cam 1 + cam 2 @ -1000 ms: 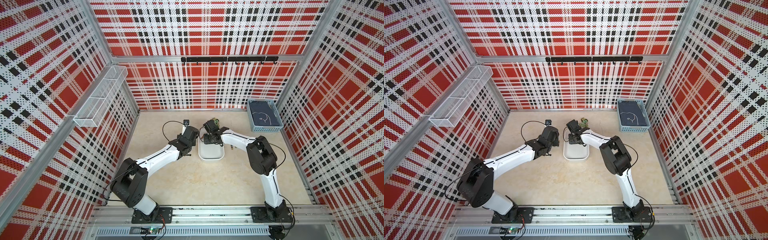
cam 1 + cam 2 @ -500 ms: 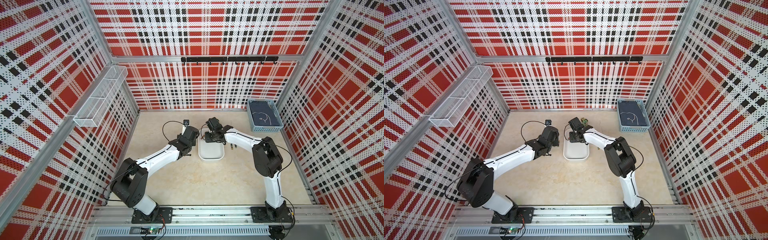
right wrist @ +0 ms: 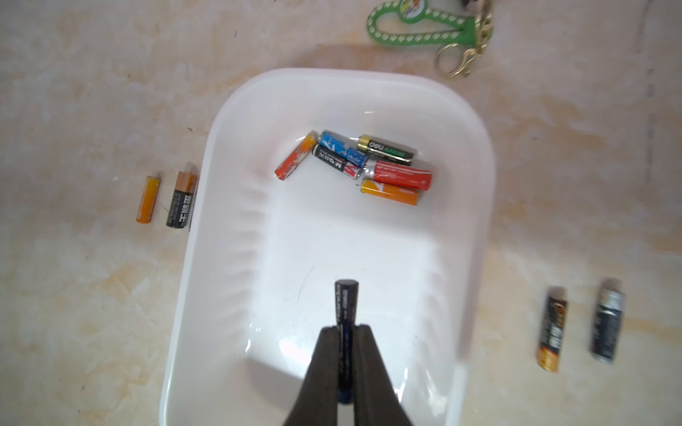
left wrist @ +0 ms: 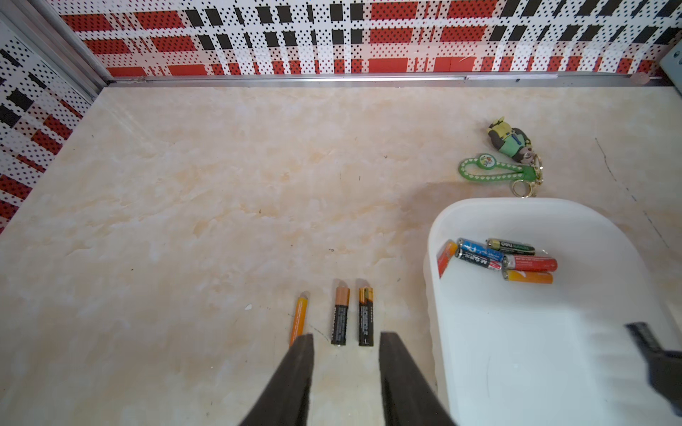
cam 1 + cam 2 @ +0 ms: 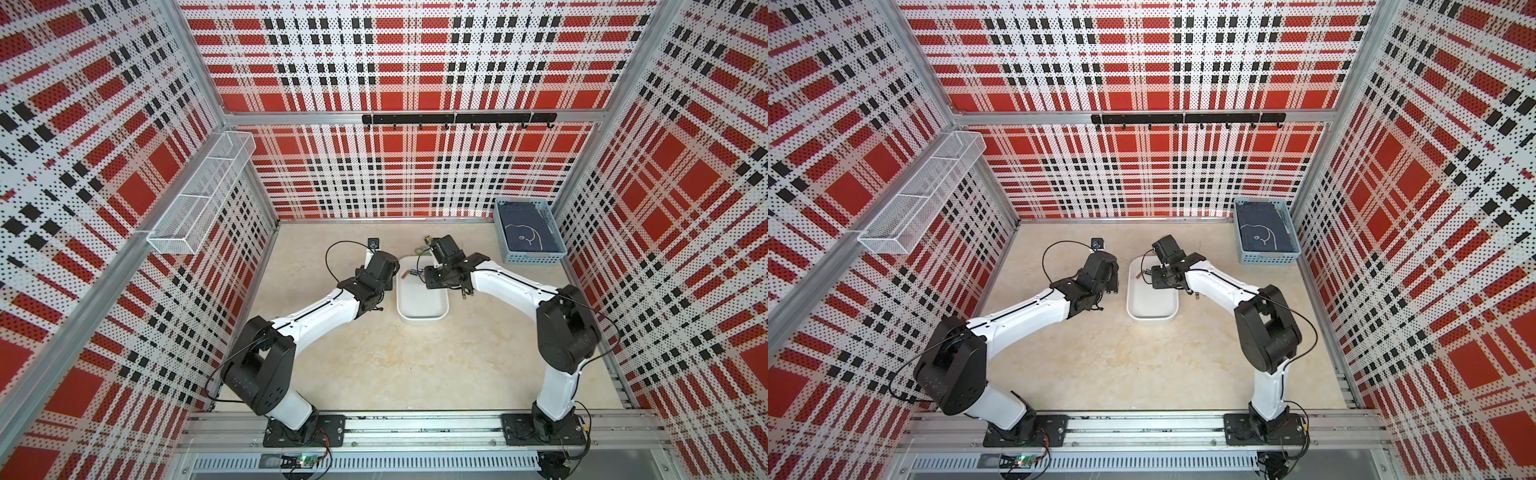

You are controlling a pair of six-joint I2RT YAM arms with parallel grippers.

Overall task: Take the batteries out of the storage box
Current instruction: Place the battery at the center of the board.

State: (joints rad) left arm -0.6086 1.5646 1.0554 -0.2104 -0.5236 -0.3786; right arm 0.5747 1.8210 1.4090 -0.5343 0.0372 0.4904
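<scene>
Seeming light, stiff and slick, the dark battery (image 3: pixel 346 302) is clenched across its body by the right hand (image 3: pixel 346 330) above the storage box (image 3: pixel 332 239); the left hand (image 4: pixel 347 335) is released

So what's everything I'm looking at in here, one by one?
Storage box: one, white, mid-table.
Batteries in the box: six, red, orange, blue, black, far end.
Batteries left of the box: three, orange and black-copper, on table.
Batteries right of the box: two, black-orange and grey, on table.
Dark blue battery: one, held above the box.
Keychain: one, green with small figure, behind the box.
Basket: one, light blue, back right corner, dark cloth inside.
Wire shelf: one, white, left wall.
Hook rail: one, black, back wall.
Table: one, beige.
Left arm: white-black, jaws open, empty.
Right arm: white-black, jaws shut on the dark blue battery.
</scene>
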